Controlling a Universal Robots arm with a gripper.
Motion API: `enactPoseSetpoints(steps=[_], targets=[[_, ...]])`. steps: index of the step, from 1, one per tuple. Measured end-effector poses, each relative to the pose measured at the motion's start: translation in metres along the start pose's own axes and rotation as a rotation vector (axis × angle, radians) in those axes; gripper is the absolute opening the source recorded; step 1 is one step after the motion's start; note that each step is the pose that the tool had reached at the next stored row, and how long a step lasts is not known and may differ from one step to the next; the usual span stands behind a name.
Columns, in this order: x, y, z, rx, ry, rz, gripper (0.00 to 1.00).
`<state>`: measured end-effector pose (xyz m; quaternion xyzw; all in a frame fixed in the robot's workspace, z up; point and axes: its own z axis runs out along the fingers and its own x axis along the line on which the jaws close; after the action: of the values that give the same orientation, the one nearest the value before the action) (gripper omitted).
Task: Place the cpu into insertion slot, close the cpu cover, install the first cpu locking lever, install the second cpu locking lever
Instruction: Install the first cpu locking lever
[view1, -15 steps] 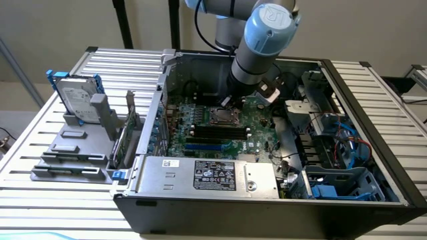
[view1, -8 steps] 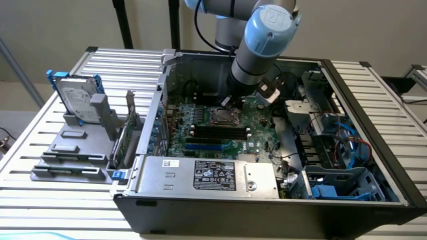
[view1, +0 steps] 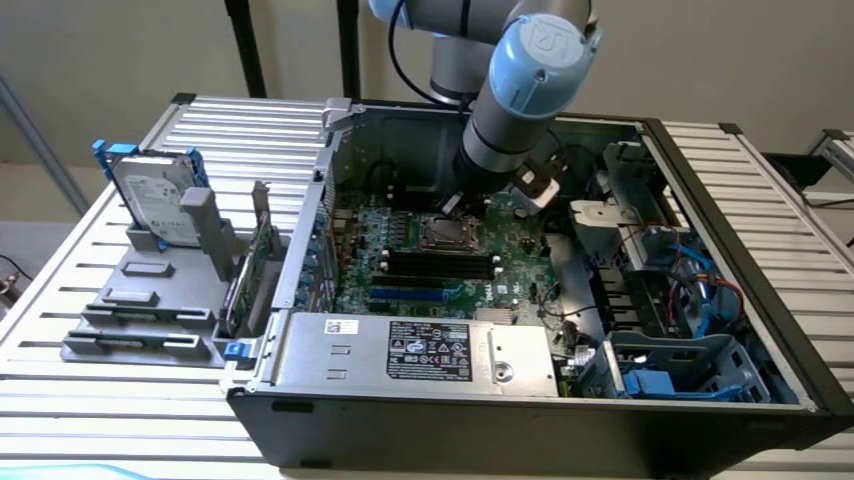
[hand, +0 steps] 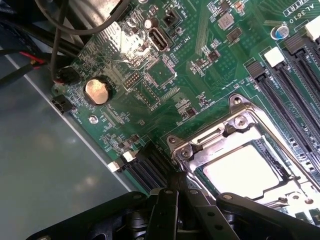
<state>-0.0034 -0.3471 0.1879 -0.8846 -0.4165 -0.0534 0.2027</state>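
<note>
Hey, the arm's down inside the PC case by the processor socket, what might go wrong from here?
1. The shut pincer sits right at the cpu cover's edge; a slip could scrape the green board.
2. The cpu already lies under the cover; uneven pressure might stress it.
3. Memory slots and loose cables crowd the socket, so snagging seems possible.

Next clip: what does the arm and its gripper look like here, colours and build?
The arm is a silver-grey tube with pale blue joint caps, one cap bearing a round embossed logo. A black cable runs alongside its upper part. The gripper in the wrist view is matte black, built of jointed linkage bars with visible pivot pins, narrowing to slim black fingers.
</note>
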Motion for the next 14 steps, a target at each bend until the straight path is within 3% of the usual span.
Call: enactPoseSetpoints(steps=[5, 10, 14], targets=[[-0.0005, 0.0006, 0.0015, 0.0049, 0.0021, -0.005, 0.11], [-0.0006, 0.0007, 0.0018, 0.0139, 0.0094, -0.011, 0.11], [-0.0004, 0.0006, 0.0015, 0.0161, 0.0103, -0.014, 0.11]])
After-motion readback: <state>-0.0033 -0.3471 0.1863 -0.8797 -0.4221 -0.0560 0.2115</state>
